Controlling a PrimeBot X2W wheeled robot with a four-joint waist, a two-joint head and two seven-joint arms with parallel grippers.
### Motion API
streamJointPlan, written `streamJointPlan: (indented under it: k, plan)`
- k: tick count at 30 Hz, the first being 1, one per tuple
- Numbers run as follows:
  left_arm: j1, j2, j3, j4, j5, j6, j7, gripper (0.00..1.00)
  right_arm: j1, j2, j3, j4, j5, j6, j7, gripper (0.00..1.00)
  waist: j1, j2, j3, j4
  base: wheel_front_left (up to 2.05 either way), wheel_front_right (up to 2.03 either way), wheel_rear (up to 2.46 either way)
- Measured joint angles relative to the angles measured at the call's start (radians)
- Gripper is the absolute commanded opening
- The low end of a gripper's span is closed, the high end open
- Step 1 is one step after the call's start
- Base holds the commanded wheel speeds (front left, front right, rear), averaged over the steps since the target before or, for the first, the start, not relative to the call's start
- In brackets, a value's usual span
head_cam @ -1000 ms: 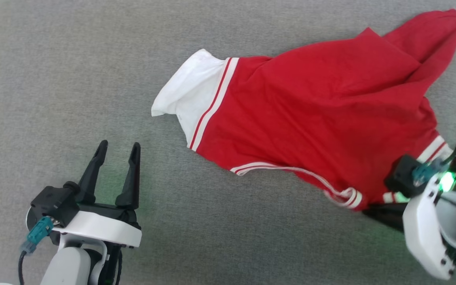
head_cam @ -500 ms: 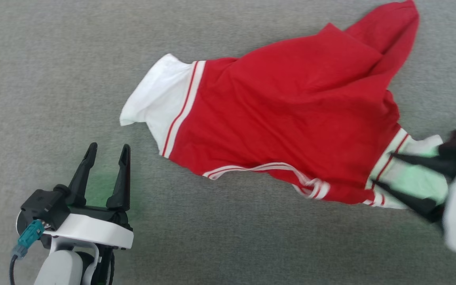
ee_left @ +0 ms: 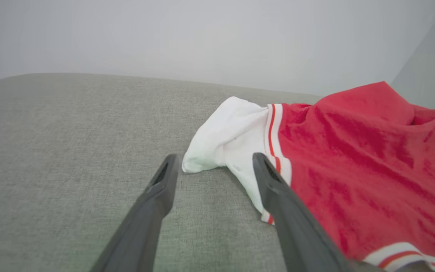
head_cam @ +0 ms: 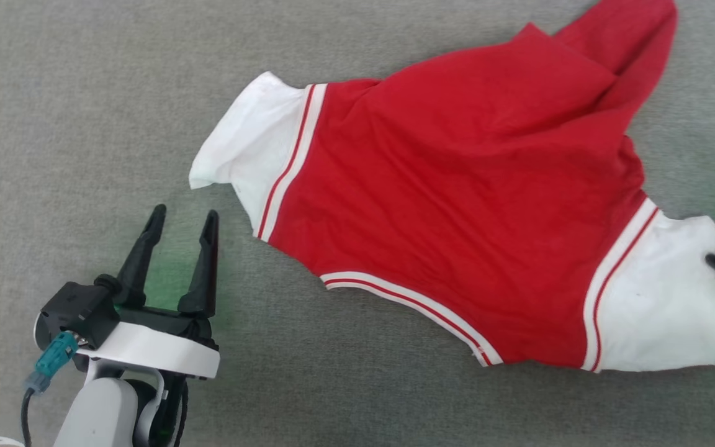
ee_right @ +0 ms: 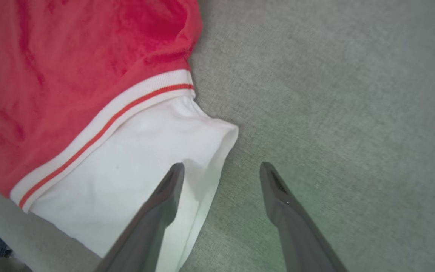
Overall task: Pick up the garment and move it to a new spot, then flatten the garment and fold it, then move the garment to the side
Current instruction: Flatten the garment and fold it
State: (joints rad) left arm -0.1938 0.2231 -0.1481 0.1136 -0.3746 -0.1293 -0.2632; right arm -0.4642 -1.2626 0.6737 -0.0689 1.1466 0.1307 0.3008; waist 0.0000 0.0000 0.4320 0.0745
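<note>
Flatten step, by my read. Red fabric shirt with white sleeve ends and striped trim (head_cam: 457,186) lies rumpled on the grey fabric-covered bench (head_cam: 84,93), between the two sets of jaws. Left gripper (head_cam: 184,214): jaws apart, empty, one white sleeve end (ee_left: 229,132) just ahead. Right gripper (ee_right: 222,167): jaws apart, empty, straddling the other sleeve end's (ee_right: 127,170) edge. Next: pinch both ends and pull outward. The far red flap also needs unfolding.

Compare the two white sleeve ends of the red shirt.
The left sleeve end is crumpled, its corner curled; the right sleeve end lies spread flat and looks broader. The open left gripper stands apart from the left one; the open right gripper hangs over the right one's edge. Both are white, bordered by red-and-white stripes.
</note>
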Motion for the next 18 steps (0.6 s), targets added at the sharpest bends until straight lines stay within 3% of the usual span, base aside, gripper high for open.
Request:
streamJointPlan:
  k: [10,11,12,13,14,18]
  plan:
    - [-0.010,-0.006,0.000,-0.002,-0.003,0.000,0.000,1.00,0.010,0.058,-0.016,0.015,-0.020,0.000,0.139,1.00,0.0000,0.0000,0.043,0.036,0.00,0.00,0.00]
    - [-0.013,-0.006,-0.002,-0.002,-0.003,0.000,0.000,1.00,0.002,0.065,-0.020,0.023,-0.031,0.000,0.151,0.95,0.0000,0.0000,0.047,0.039,0.00,0.00,0.00]
    - [-0.017,-0.006,-0.004,-0.001,-0.003,0.000,0.000,1.00,-0.002,0.073,-0.023,0.034,-0.041,0.001,0.165,0.51,0.0000,0.0000,0.051,0.041,0.00,0.00,0.00]
    - [-0.022,-0.007,-0.007,-0.001,-0.003,0.000,0.000,1.00,-0.009,0.081,-0.025,0.037,-0.054,0.001,0.179,0.36,0.0000,0.0000,0.054,0.043,0.00,0.00,0.00]
    - [-0.026,-0.007,-0.009,-0.001,-0.003,0.000,0.000,1.00,-0.016,0.090,-0.031,0.046,-0.058,0.002,0.189,0.00,0.0000,0.0000,0.057,0.044,0.00,0.00,0.00]
    - [-0.028,-0.005,-0.010,0.000,-0.003,-0.001,0.000,1.00,-0.034,0.121,-0.074,0.093,-0.085,0.005,0.196,0.00,0.0000,0.0000,0.067,0.046,0.00,0.00,0.00]
